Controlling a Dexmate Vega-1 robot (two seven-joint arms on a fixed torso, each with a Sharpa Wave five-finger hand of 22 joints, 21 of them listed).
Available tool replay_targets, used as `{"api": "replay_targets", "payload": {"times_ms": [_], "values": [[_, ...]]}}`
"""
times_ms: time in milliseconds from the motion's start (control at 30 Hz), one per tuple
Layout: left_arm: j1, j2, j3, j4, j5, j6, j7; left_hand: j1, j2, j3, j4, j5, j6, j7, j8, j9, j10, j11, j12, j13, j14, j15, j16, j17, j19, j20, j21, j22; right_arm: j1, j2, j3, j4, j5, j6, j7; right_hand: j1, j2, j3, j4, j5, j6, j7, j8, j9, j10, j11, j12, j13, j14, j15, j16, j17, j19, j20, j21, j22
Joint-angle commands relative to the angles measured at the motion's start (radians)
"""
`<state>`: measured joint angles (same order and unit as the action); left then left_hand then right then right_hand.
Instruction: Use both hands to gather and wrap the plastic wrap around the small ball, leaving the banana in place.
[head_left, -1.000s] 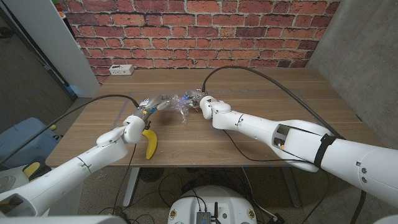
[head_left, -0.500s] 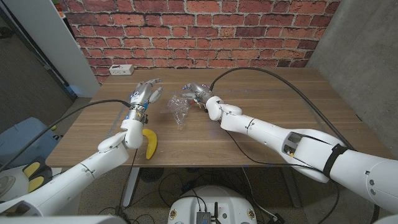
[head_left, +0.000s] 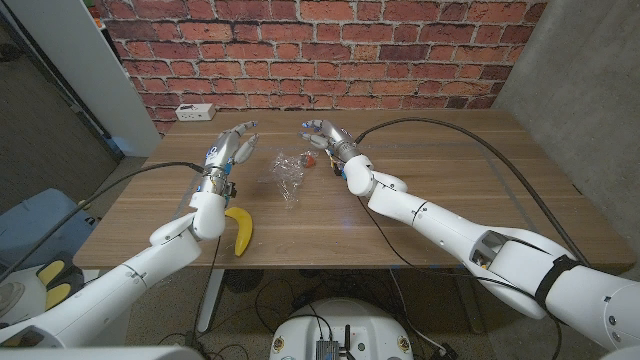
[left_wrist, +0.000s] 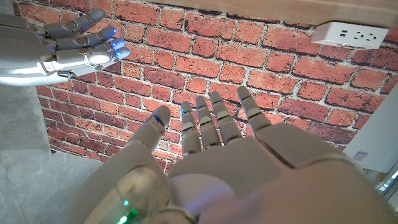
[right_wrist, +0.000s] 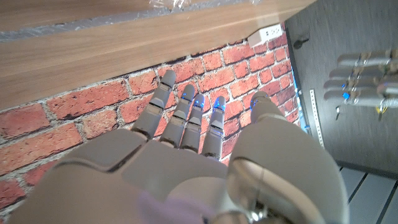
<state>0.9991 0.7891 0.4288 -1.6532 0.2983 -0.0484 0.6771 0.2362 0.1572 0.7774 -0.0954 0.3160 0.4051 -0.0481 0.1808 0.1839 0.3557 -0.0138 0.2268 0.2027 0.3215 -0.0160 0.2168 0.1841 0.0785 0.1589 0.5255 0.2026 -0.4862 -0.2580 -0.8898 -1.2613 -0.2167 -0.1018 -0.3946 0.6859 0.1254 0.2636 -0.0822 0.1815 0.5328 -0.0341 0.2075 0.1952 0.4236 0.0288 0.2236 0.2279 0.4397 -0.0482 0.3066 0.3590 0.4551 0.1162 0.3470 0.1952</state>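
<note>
A wooden table (head_left: 400, 150) with a brown, streaked grain stands against a red brick wall (head_left: 330, 40) with pale mortar lines; a grey concrete surface (head_left: 580, 90) closes the room on the robot's right, and a pale panel (head_left: 70, 60) leans in on its left. A white power strip (head_left: 195, 112) lies at the table's far left corner by the wall, and it also shows in the left wrist view (left_wrist: 354, 32). A black cable (head_left: 480, 150) arcs over the table along the right arm, and another runs along the left arm. Near the middle of the table lies the plastic wrap (head_left: 288, 175), a clear, crumpled, glinting sheet bunched loosely and trailing toward the near side. Just beside its far right edge sits the small ball (head_left: 310, 159), reddish and tiny; whether it touches the film cannot be told. The banana (head_left: 240, 230) is yellow and curved and lies near the table's front edge, apart from the wrap, next to the left forearm. The left hand (head_left: 230, 150) is raised above the table to the left of the wrap, fingers spread and extended, holding nothing. The right hand (head_left: 325, 135) is raised beyond the ball, fingers likewise apart and empty. In each wrist view the arm's own hand, left (left_wrist: 211, 162) and right (right_wrist: 186, 143), shows straight, separated fingers against the brick, with the opposite hand at the edge.
</note>
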Motion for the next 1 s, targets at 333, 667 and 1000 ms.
{"api": "replay_targets", "payload": {"times_ms": [333,667,1000], "values": [[-0.007,-0.029,-0.073,0.157,-0.236,-0.317,-0.16,0.005,-0.001,-0.016,0.004,-0.012,-0.003,0.01,0.003,0.005,-0.009,0.007,-0.004,0.003,-0.009,0.008,-0.004,0.008,0.005,0.007,0.005,0.002,-0.151,-0.023,0.155,-0.166,0.117,0.046,-0.129,0.015,0.012,0.021,-0.016,0.008,0.017,0.014,0.007,0.002,0.018,0.003,0.009,0.002,0.016,-0.006,-0.005,-0.005,0.003,0.022,-0.004,0.0],[-0.044,-0.047,-0.083,0.257,-0.306,-0.442,-0.259,-0.001,-0.004,-0.023,0.009,-0.018,-0.004,0.019,0.004,0.005,-0.013,0.017,-0.006,0.004,-0.015,0.013,-0.006,0.009,-0.001,0.009,0.003,0.003,-0.244,-0.07,0.215,-0.289,0.095,0.025,-0.231,0.016,0.008,0.031,-0.026,0.009,0.032,0.023,0.009,0.001,0.027,0.006,0.008,0.001,0.027,-0.004,-0.007,-0.01,0.005,0.054,-0.005,-0.001],[-0.076,-0.054,-0.08,0.299,-0.328,-0.469,-0.323,-0.006,-0.004,-0.027,0.013,-0.023,-0.013,0.024,0.002,0.005,-0.018,0.02,-0.008,0.005,-0.018,0.015,-0.008,0.009,-0.007,0.012,0.002,0.003,-0.383,-0.132,0.272,-0.464,0.018,-0.057,-0.359,0.015,-0.002,0.048,-0.046,0.009,0.085,0.033,0.02,0.0,0.058,0.001,0.012,0.0,0.013,-0.014,-0.023,-0.021,-0.04,0.056,-0.028,-0.002]]}}
